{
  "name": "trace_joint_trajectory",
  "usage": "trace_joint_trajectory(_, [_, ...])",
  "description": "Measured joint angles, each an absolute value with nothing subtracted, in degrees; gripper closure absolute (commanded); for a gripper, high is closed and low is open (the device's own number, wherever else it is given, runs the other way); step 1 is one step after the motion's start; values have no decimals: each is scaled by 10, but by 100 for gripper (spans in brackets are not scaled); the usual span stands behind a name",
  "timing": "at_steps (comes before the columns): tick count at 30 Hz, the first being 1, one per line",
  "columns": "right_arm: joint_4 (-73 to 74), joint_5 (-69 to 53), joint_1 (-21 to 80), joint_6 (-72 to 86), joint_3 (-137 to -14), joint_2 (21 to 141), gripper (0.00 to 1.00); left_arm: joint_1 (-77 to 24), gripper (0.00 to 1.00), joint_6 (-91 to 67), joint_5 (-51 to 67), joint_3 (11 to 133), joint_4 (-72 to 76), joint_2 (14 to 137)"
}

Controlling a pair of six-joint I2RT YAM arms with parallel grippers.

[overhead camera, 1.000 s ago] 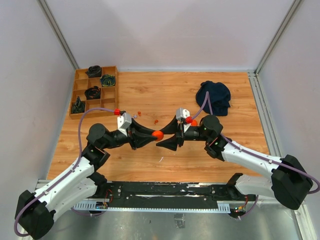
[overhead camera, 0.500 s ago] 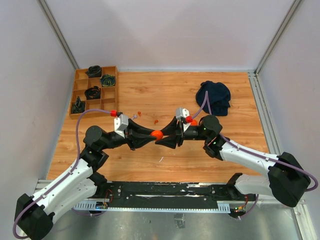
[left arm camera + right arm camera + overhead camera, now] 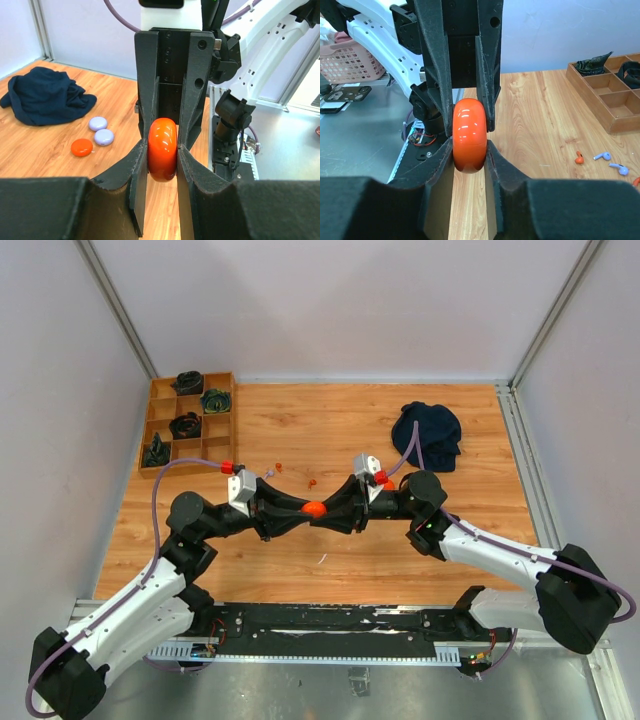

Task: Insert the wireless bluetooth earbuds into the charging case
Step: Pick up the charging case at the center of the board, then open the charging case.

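From above, the left gripper and the right gripper meet tip to tip over the middle of the wooden table, with the orange-red charging case caught between them, clear of the surface. The wireless bluetooth earbuds lie loose on the wood just beyond the grippers, as tiny orange-red and pale specks, none of them in the case. A wooden tray with dark items in some compartments sits at the far left corner, and a dark blue cloth is bunched at the far right. In the left wrist view, that gripper's own fingers press on the two flat faces of the case, which stands on edge; the right gripper's fingers come in from the opposite side and clamp the same faces higher up. Beyond them on the table, two lilac pucks and one orange-red puck lie close together, near the cloth. In the right wrist view, its fingers squeeze the lower part of the case, while the left gripper's fingers pinch its upper part. To the right, one orange-red earbud and two lilac ones rest on the table, short of the tray.
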State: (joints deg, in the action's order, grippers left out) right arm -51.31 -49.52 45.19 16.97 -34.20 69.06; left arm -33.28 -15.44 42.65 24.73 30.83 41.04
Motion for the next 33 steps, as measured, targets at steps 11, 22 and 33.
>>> trace_joint_trajectory(11, [-521,-499,452,178,-342,690,94,-335,43,-156,419,247,311,397])
trace_joint_trajectory(22, [-520,-499,452,178,-342,690,95,-336,31,-166,380,237,313,398])
trace_joint_trajectory(33, [-501,-482,451,163,-342,682,95,-340,26,-170,308,257,251,403])
